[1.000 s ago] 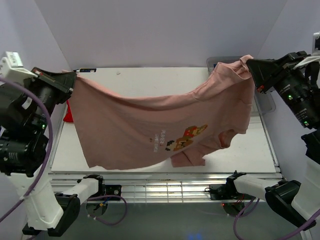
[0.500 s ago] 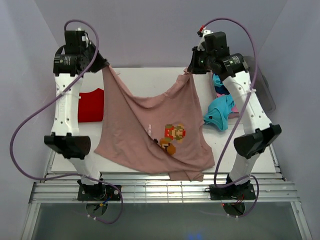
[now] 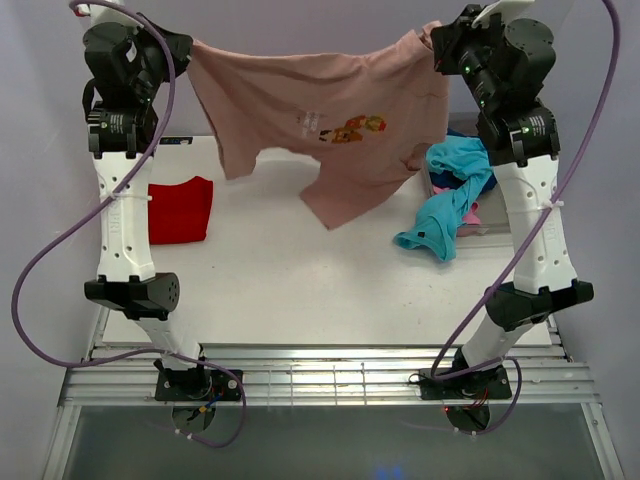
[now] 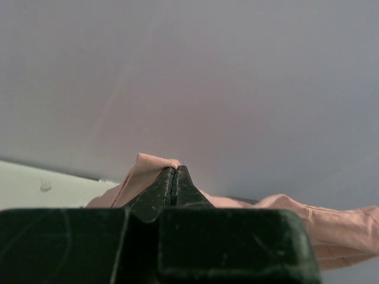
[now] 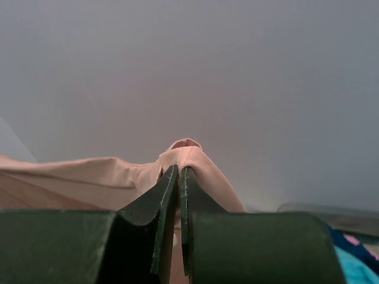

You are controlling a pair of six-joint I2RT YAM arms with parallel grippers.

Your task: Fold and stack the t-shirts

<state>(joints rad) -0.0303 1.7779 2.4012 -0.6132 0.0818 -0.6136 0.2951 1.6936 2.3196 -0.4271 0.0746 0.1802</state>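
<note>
Both arms are raised high over the far side of the table. The left gripper is pinched tight on one edge of the dusty-pink t-shirt, and the right gripper is clamped tight on the opposite edge. The shirt hangs spread between them in the air, print facing the camera. The red t-shirt lies flat at table left. The turquoise t-shirt is crumpled at the right.

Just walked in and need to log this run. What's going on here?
Both arms hold the dusty-pink t-shirt spread in the air above the table. The left gripper and right gripper each have jaws shut on its top edge. A red t-shirt lies folded at the left, a turquoise t-shirt crumpled at the right.
</note>
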